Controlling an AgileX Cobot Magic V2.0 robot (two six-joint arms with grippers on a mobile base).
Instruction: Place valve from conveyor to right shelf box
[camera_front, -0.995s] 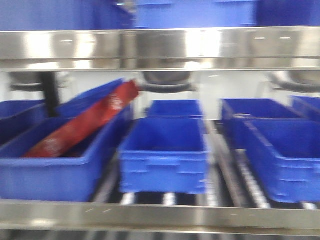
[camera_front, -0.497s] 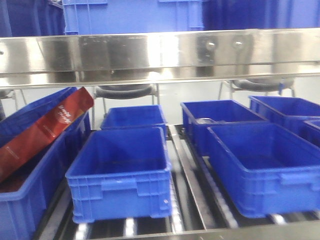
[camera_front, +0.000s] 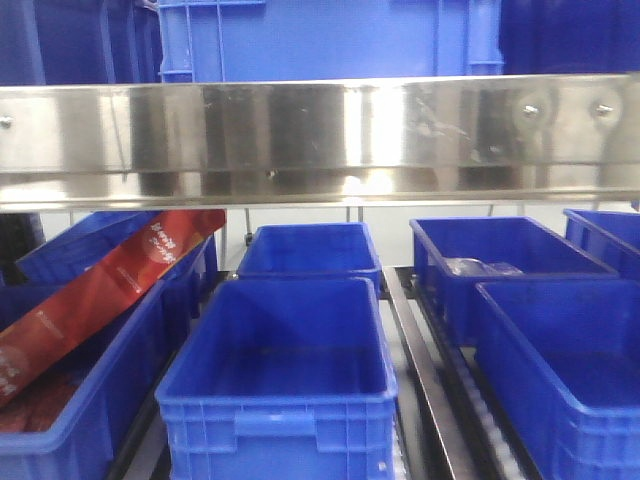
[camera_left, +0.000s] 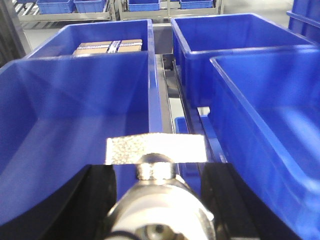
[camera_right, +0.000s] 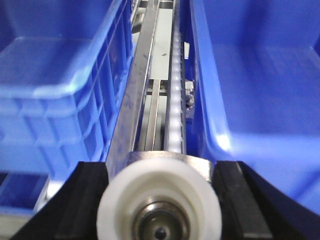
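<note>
Closest to the left wrist camera, the left gripper (camera_left: 157, 175) is clamped on the valve (camera_left: 156, 217). Its black fingers (camera_left: 97, 200) press on either side of the whitish-and-metal body, and the flat lever handle (camera_left: 155, 149) juts forward. The right gripper (camera_right: 159, 172) is closed in the same way on a second valve (camera_right: 159, 207), seen end-on as a white plastic ring round a metal core. Neither valve lies on the conveyor.

The second valve is lined up over the roller track (camera_right: 175, 100), between the left crate (camera_right: 55, 75) and the right crate (camera_right: 260, 75). The valve in the left gripper sits just left of the track. Further along, left of the track, a cardboard box (camera_left: 110, 46) lies in a rear crate. In the front view a red packet (camera_front: 110, 285) leans well left of the track, under the steel shelf beam (camera_front: 320, 135).

The valve looks rigid and probably dense for its size. Its smooth plastic ends are likely slick, so the ringed metal body seems the safest place to grip, not the lever. It should tolerate a short drop into the right crate.
</note>
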